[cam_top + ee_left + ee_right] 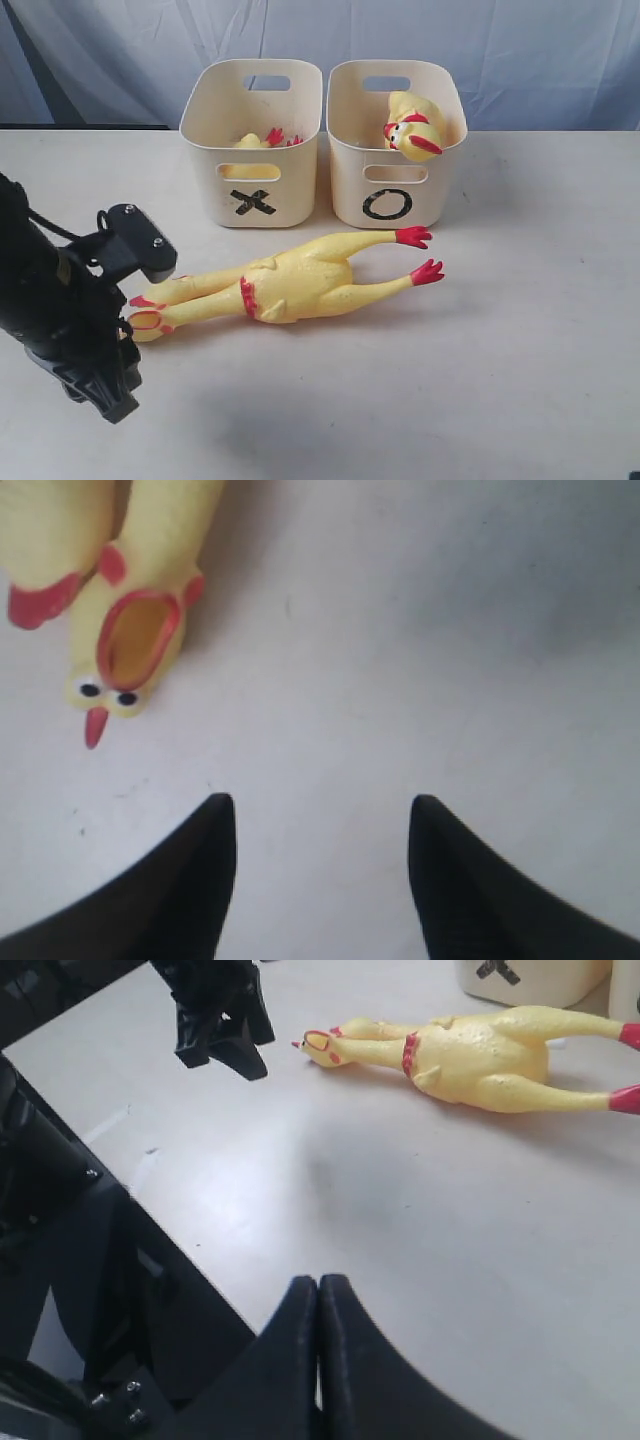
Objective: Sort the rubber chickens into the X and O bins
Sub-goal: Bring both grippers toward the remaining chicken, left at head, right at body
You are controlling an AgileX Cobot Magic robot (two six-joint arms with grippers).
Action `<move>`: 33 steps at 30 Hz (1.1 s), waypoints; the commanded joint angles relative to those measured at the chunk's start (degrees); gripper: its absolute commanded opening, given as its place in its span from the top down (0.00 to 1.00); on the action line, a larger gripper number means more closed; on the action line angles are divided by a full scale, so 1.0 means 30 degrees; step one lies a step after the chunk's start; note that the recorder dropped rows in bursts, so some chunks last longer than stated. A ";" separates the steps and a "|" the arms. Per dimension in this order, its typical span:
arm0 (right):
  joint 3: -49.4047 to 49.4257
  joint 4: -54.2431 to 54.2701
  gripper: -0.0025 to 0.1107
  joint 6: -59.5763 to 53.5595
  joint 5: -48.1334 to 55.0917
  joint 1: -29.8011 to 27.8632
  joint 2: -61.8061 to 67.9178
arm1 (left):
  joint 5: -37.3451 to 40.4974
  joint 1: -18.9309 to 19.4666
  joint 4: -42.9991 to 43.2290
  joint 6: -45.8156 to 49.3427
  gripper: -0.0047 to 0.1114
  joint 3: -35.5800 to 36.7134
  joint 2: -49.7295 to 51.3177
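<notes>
I log: X bin (213,196), one chicken piece (262,140); O bin (349,200), one chicken head (412,128); one whole chicken (290,285); desk (540,350) open rightward; left jaws spread, right jaws pressed.

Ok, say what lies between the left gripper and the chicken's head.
Nothing but bare table separates the left gripper from the chicken's head, per the left wrist view.

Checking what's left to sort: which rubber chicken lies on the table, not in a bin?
The long whole chicken lying in front of the bins. The others are inside: a half-hidden piece in the X bin, a head in the O bin.
</notes>
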 commanded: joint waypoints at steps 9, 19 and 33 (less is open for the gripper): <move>-0.1867 0.2070 0.98 -0.5316 -0.2480 -0.0057 0.8181 | -0.0603 -0.0097 0.2848 -0.3131 0.53 0.0145 -0.2985; -0.5676 0.1907 0.98 -0.7503 -0.2716 0.0072 1.4008 | -0.1450 -0.0062 0.4562 -0.6816 0.53 0.0315 -0.3837; -1.0136 -0.0268 0.98 -0.8495 -0.4285 0.5554 2.1265 | -0.2021 0.1306 0.5545 -1.0776 0.53 0.1501 -0.4965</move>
